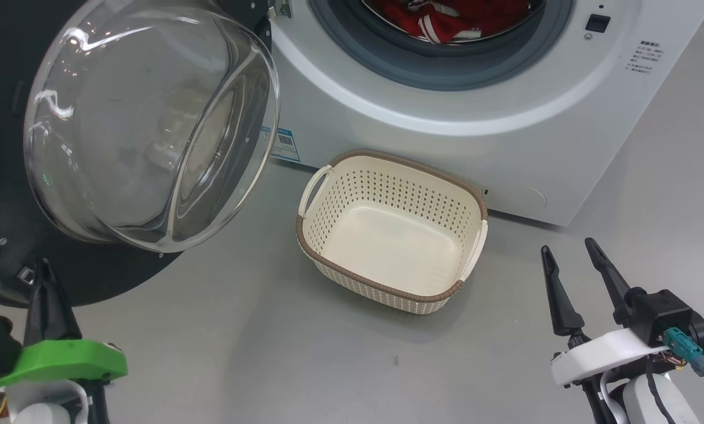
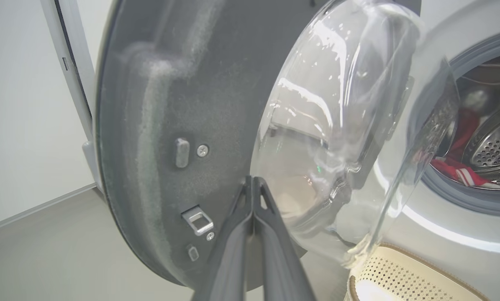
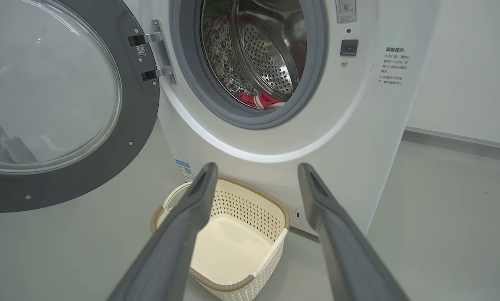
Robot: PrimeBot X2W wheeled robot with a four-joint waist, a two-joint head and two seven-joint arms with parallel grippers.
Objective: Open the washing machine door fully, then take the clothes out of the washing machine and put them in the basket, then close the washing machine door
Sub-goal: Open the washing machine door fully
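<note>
The washing machine [image 1: 493,135] stands ahead with its round port uncovered. Its door [image 1: 10,194] is swung out to the left, the glass bowl [image 1: 151,123] bulging toward me. Red clothes [image 1: 446,17] with white stripes lie in the drum, also seen as clothes [image 3: 260,100] in the right wrist view. The cream basket [image 1: 328,259] sits on the floor before the machine, holding nothing. My left gripper [image 1: 45,268] is shut with nothing in it, its tips right at the door's [image 2: 157,125] inner face near the latch [image 2: 197,220]. My right gripper [image 1: 569,247] hangs open to the right of the basket [image 3: 270,255].
Grey floor [image 1: 257,353] stretches around the basket and to the machine's right. A white wall [image 3: 463,83] rises beyond the machine. The open door takes up the space on the left.
</note>
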